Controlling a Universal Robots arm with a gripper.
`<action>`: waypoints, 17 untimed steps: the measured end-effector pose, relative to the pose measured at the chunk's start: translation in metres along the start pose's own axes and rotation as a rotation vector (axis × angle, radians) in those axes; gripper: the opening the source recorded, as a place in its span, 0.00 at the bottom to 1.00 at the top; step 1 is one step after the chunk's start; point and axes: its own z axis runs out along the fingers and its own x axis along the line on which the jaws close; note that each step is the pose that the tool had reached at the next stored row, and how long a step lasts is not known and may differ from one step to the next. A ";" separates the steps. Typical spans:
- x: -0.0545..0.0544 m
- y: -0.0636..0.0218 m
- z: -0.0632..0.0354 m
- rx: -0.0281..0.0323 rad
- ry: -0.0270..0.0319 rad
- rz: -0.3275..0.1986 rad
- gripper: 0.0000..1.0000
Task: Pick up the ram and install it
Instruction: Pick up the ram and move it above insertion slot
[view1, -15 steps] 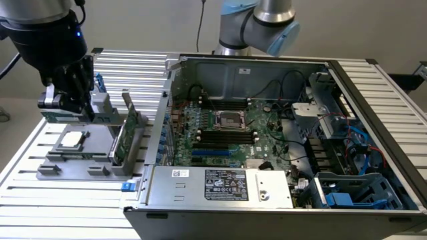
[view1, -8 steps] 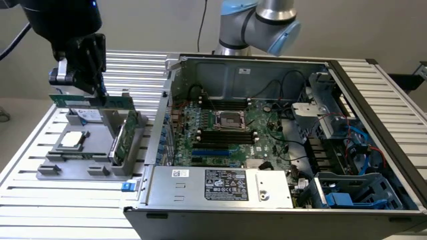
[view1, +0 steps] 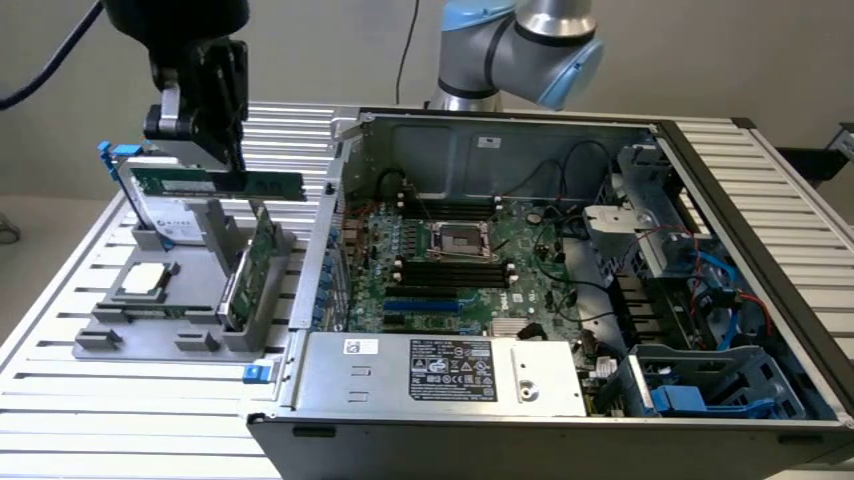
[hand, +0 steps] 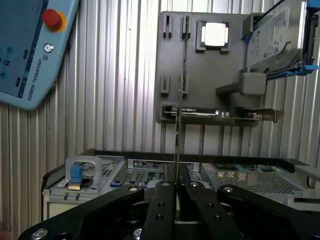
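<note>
Ram (view1: 220, 184) clamped in the gripper (view1: 214, 165), lifted above the grey holder (view1: 134, 340)
The gripper's fingers (hand: 162, 200) are closed on the ram's upper long edge near its middle, the stick level and pointing lengthwise toward the open computer case (view1: 334, 215). Its lower edge hangs clear of the holder's slots, above the broader green card (view1: 260, 265) and in front of the hard drive (view1: 167, 218); its near end stops short of the case's side wall. Inside the case the motherboard (view1: 534, 290) lies uncovered, its black slots (view1: 454, 270) open from above, with cables and the drive cage toward the exterior view's right
</note>
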 end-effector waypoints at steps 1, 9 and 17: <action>0.000 -0.0044 -0.0011 0.0000 -0.0001 0.000 0.14; 0.000 -0.0407 -0.0077 -0.0005 0.0001 0.000 0.14; 0.001 -0.0768 -0.0099 -0.0006 0.0001 0.000 0.14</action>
